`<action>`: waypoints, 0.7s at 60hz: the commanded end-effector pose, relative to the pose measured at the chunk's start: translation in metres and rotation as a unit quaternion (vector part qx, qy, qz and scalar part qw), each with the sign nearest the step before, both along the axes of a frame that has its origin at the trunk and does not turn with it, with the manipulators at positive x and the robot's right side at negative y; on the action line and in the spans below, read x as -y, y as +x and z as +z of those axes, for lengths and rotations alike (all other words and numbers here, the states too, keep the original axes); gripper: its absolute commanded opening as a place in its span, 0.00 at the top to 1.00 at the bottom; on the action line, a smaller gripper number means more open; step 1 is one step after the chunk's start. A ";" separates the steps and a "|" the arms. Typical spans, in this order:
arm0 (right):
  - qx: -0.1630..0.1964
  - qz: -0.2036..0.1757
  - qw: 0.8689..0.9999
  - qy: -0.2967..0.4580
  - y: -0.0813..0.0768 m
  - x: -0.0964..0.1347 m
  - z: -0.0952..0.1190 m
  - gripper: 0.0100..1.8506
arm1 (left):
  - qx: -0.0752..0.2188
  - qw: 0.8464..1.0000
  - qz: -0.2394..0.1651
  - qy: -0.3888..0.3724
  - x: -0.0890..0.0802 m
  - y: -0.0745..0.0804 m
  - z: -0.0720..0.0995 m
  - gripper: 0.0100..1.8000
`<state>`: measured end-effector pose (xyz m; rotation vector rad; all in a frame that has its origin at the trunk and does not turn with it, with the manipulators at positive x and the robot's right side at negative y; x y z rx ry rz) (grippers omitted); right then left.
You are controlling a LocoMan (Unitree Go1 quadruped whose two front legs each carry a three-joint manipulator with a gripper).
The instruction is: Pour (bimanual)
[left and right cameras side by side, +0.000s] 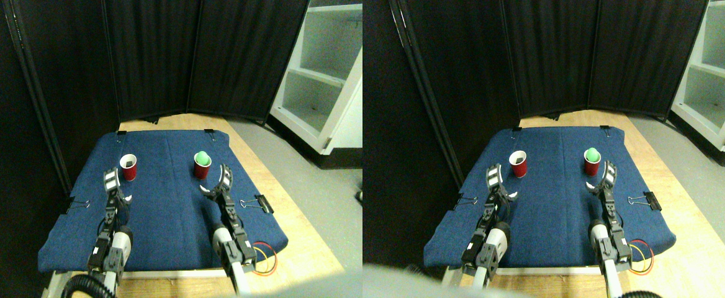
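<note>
Stereo pair view: blue cloth [164, 205] clipped over wooden table [288, 205], black curtains [151, 56] behind.

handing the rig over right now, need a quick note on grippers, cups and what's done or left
Left gripper: open, just short of the empty red cup, not holding it.
Right gripper: open, beside the red cup with the green ball, not holding it.
Both cups stand upright, apart, on the blue cloth.
Done: approach only.
Left: grasp both cups, lift, pour the ball across.
</note>
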<state>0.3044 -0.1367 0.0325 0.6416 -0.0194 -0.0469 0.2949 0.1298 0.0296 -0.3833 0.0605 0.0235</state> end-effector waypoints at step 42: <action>0.000 -0.068 0.922 0.382 0.029 0.010 -0.030 0.54 | 0.008 0.944 0.126 -0.304 -0.010 0.037 -0.040 0.48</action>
